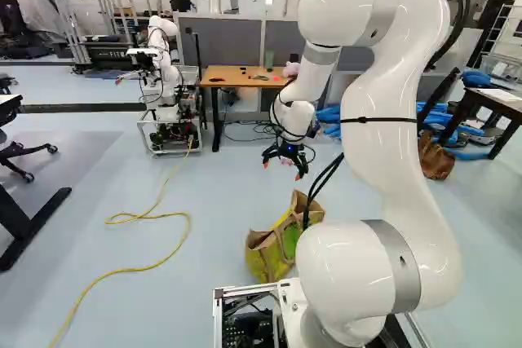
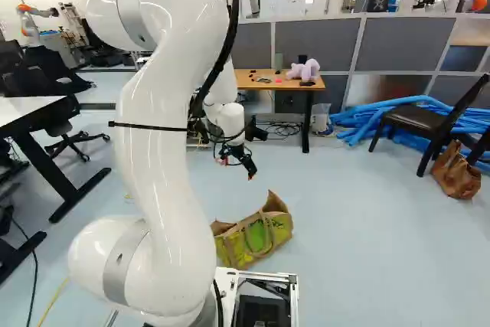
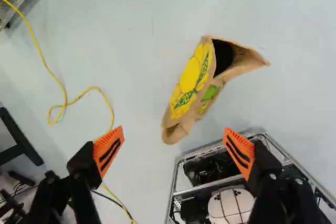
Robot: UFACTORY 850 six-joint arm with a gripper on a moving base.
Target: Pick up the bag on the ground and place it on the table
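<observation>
The gripper (image 1: 287, 159) hangs from the arm's wrist above the floor, beyond the bag, in the left base view. In the wrist view the gripper (image 3: 174, 150) stands wide open, nothing between its orange pads. The brown, yellow and green bag (image 2: 256, 233) lies on the floor close ahead of the base; in the wrist view the bag (image 3: 191, 87) shows its dark mouth, ahead of the fingers and well below them. The table (image 2: 297, 84), with a wooden top, stands farther off against grey partitions.
On the table sit a purple plush toy (image 2: 308, 69) and small items. Another robot (image 1: 165, 79) stands left of the table. A yellow cable (image 1: 145, 266) winds over the floor. At the right are a black chair (image 2: 429, 124), blue tubes (image 2: 360, 119) and a brown leather bag (image 2: 456, 171).
</observation>
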